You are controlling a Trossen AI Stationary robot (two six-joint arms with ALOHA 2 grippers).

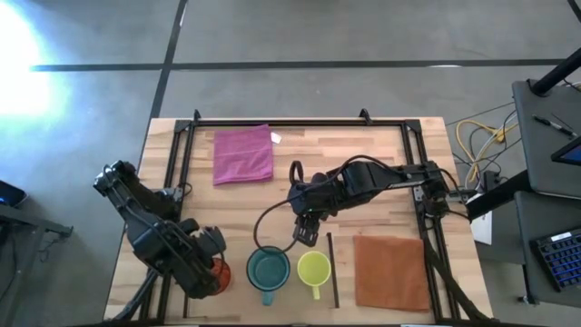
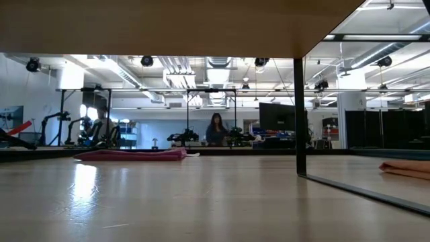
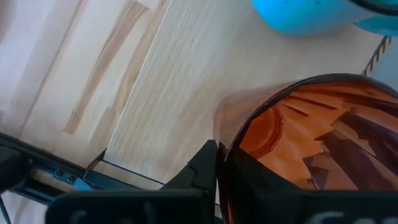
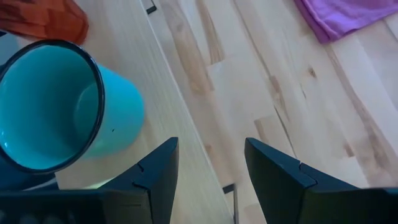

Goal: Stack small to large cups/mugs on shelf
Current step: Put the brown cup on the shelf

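The red-orange cup is at the near left, mostly under my left gripper, which is shut on it. It fills the lower right of the left wrist view. The teal mug and the yellow mug stand upright side by side on their bases near the front edge, handles toward the near edge. My right gripper is open and empty, just beyond the two mugs. In its wrist view its fingers stand beside the teal mug without touching it. A thin black strip lies right of the yellow mug. My left gripper holds the red-orange cup at its rim on the side nearest the arm. One finger lies against the outer wall, and a dark shape shows through the orange wall inside the cup. The fingers come slanting down from the near left. Whether the base is on the table is hidden.
A magenta cloth lies at the far left of centre. A rust-brown mat lies at the near right. A black frame runs around the table. Bare planks lie between the cloth and the mugs. A person shows far off in the low view.
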